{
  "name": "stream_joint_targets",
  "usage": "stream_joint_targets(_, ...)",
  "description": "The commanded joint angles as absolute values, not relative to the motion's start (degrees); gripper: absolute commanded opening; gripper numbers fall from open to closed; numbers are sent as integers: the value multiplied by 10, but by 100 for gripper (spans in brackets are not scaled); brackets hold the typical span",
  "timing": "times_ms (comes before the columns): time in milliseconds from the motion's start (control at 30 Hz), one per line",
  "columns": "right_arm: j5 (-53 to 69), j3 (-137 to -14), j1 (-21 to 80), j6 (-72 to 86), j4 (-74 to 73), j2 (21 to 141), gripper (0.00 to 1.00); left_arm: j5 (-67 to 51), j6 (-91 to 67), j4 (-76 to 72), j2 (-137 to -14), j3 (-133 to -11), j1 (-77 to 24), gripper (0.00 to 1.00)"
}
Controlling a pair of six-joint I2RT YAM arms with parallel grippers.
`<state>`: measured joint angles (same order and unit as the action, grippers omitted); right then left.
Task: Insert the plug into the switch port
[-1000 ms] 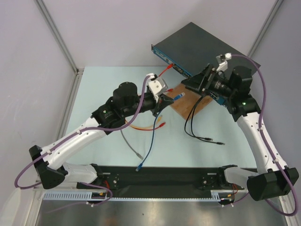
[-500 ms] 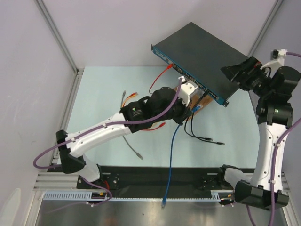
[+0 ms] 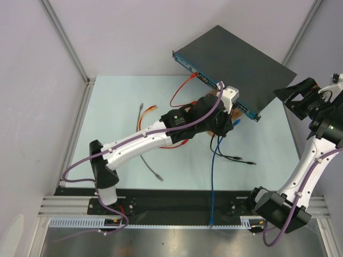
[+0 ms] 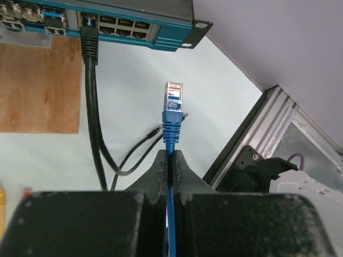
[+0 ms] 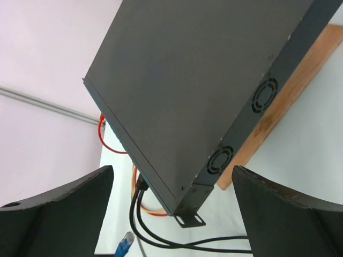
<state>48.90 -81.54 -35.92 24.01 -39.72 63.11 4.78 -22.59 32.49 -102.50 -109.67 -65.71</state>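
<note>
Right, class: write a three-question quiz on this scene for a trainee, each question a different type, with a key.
1. True or false: the plug sits short of the switch, not in a port.
2. What does the left claw grip? A blue cable; B black cable; C red cable.
3. Fill in: the right claw is ____ and holds nothing.

Key: 1 true; 2 A; 3 open.
</note>
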Motion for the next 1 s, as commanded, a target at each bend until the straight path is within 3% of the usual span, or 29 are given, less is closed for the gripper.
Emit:
stream_joint_targets(0, 561, -793, -374, 227, -405, 628, 100, 58, -279, 327, -1046, -1150, -652, 0)
stream_joint_targets(533, 577, -673, -321, 323, -223, 631, 98, 91, -302, 338, -1107, -1219, -618, 1)
stream_joint_targets(967, 546, -645, -275, 330, -205, 655, 96, 87, -298, 352, -1121, -1203, -619, 0)
